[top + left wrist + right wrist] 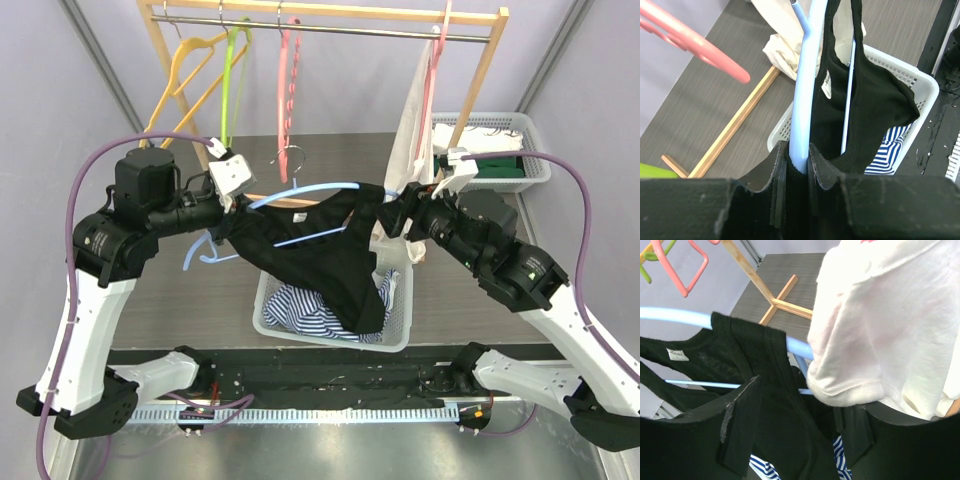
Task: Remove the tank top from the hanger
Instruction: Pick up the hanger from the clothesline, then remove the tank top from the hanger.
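Observation:
The black tank top (320, 255) hangs on a light blue hanger (300, 190) held in the air over a basket. My left gripper (232, 205) is shut on the hanger's left arm; in the left wrist view the blue bar (807, 75) is pinched between the jaws of that gripper (797, 155), with the tank top (875, 100) draped beyond. My right gripper (395, 215) is at the hanger's right end. In the right wrist view that gripper (797, 425) stands open, its jaws on either side of the tank top's shoulder fabric (765, 370), just below the hanger (670, 316).
A white basket (275, 325) with striped cloth (300, 305) sits under the tank top. A wooden rack (330, 12) behind carries orange, green and pink hangers and a white garment (890, 315) that touches my right gripper. Another basket (500, 150) stands back right.

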Action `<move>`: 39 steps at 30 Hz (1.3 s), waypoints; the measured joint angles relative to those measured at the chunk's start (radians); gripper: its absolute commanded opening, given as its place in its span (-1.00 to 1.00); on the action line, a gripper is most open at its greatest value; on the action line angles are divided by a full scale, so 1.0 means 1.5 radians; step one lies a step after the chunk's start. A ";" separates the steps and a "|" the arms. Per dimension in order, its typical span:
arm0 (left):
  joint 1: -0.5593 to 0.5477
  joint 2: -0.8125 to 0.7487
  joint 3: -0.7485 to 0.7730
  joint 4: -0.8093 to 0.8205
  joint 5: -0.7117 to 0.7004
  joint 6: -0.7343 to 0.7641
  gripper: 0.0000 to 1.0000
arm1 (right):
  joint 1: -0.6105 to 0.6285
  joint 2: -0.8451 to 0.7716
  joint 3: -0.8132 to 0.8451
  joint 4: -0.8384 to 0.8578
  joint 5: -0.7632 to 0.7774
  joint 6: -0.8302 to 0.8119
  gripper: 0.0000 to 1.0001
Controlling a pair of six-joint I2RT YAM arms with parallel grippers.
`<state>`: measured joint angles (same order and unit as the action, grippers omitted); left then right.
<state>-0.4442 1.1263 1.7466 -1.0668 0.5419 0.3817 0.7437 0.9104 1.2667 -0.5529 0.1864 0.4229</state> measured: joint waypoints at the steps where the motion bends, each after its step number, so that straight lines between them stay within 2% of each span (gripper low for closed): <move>1: 0.000 -0.003 -0.004 0.000 0.000 0.000 -1.00 | 0.000 0.004 0.002 0.002 0.001 -0.001 0.25; 17: 0.000 -0.016 -0.029 0.005 -0.004 -0.002 -1.00 | 0.000 -0.001 0.010 0.017 -0.004 0.012 0.22; 30: 0.000 -0.016 -0.029 0.005 -0.004 -0.004 -1.00 | 0.000 0.023 -0.027 0.063 -0.065 0.047 -0.05; 34: 0.000 -0.013 -0.029 0.006 0.002 -0.006 -0.99 | 0.000 0.026 -0.031 0.080 -0.077 0.054 -0.21; 39: 0.001 -0.004 -0.029 0.006 0.003 -0.007 -1.00 | 0.000 0.027 -0.042 0.104 -0.096 0.056 -0.77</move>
<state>-0.4427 1.1198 1.7027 -1.0584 0.5465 0.3706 0.7437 0.9508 1.2037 -0.3973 0.0418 0.5068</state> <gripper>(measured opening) 0.198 0.274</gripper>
